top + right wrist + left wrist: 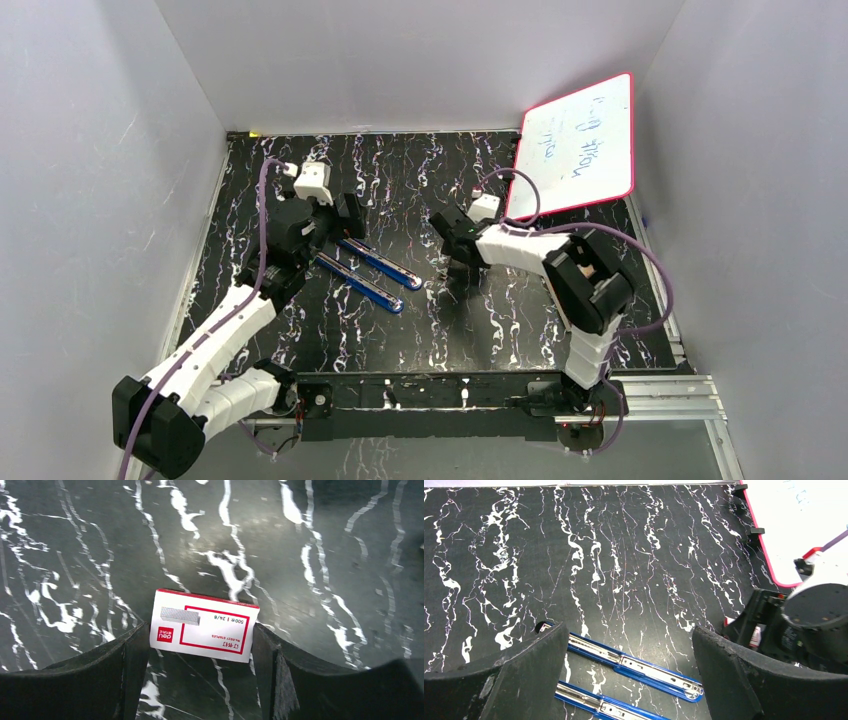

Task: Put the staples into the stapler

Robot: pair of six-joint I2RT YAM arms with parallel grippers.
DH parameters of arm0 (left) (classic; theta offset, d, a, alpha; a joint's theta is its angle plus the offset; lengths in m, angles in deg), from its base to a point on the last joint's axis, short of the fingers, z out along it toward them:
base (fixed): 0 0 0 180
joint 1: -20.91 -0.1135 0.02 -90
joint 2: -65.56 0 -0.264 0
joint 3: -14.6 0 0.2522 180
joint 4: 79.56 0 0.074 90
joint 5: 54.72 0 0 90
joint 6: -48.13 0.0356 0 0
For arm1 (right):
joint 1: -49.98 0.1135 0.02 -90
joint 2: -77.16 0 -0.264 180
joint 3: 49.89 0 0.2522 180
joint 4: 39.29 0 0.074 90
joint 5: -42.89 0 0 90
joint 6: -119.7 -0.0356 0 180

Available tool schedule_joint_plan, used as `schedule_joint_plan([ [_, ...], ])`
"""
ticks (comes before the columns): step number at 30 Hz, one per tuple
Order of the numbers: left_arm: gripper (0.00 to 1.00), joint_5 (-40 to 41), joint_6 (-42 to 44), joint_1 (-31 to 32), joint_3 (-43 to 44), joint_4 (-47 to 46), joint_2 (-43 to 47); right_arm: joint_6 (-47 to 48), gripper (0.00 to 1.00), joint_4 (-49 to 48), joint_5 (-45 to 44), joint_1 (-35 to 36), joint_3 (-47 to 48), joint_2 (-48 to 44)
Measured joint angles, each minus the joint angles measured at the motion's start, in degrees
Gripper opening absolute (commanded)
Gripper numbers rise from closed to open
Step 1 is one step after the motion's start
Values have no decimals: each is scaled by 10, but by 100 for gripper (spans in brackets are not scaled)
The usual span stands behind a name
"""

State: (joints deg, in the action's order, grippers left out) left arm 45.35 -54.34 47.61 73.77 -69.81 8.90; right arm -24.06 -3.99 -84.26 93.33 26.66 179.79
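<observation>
Two blue staplers lie opened flat on the black marbled table as long arms with silver channels, one (380,263) (639,667) behind the other (362,285) (599,705). My left gripper (335,243) (629,632) hangs open just over their left ends, touching nothing. A small red-and-white box (205,625) (755,635) labelled as staples sits between the fingertips of my right gripper (455,262) (200,630), with both of its side edges against the pads. The staples themselves are hidden; only a printed picture of them shows on the box. Whether the box is off the table I cannot tell.
A red-framed whiteboard (575,150) (804,525) leans at the back right. Grey walls close in the table on three sides. The arm bases sit on a rail (450,395) along the near edge.
</observation>
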Motion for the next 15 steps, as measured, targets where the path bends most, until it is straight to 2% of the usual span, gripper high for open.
schedule_joint_plan([
  [8,93,0,-15,0,-5,3,8,-2,84,-17,18,7,67,65],
  [15,92,-5,-30,0,-8,10,8,33,93,-72,55,7,53,54],
])
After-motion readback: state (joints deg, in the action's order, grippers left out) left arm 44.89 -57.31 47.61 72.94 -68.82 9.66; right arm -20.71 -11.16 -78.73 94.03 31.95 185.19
